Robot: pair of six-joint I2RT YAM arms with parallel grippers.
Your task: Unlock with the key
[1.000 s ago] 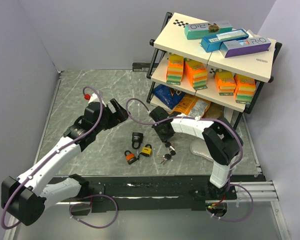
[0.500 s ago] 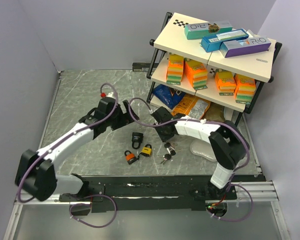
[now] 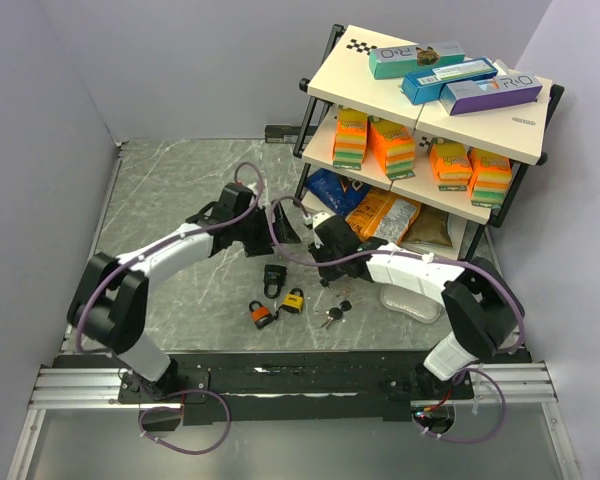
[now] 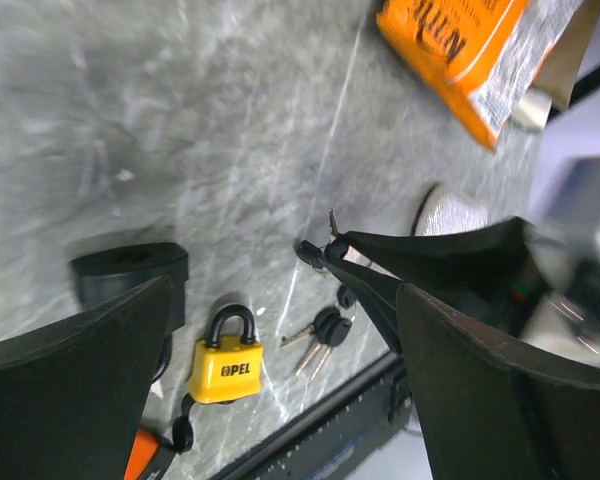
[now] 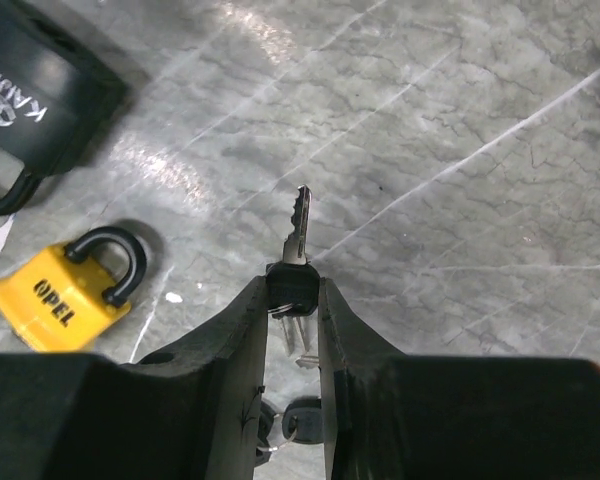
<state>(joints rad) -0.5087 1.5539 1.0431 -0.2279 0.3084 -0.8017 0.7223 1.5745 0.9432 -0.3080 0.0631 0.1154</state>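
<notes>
Silver key with a black head (image 5: 298, 240) gripped above the grey marble table (image 3: 160, 190).
Right fingers (image 5: 230, 345) narrow, pinching the key's head, blade pointing away, near the yellow padlock (image 5: 55, 300) and black padlock (image 5: 30, 90); left fingers (image 4: 70, 380) spread wide, holding nothing, above the padlocks.

Grey marble-look desk (image 3: 160, 190), kinda glossy, with soft glare off it and no hard shadows anywhere. Plain pale lilac-grey walls (image 3: 210, 60) box it in at the back and on both sides. The back right corner has a black-framed shelf (image 3: 352, 78) with cream boards, three tiers: long boxes (image 3: 450, 80) up top, orange packs (image 3: 392, 145) in the middle, snack bags (image 3: 385, 212) at the bottom. A black rail (image 3: 280, 375) runs along the near edge.
</notes>
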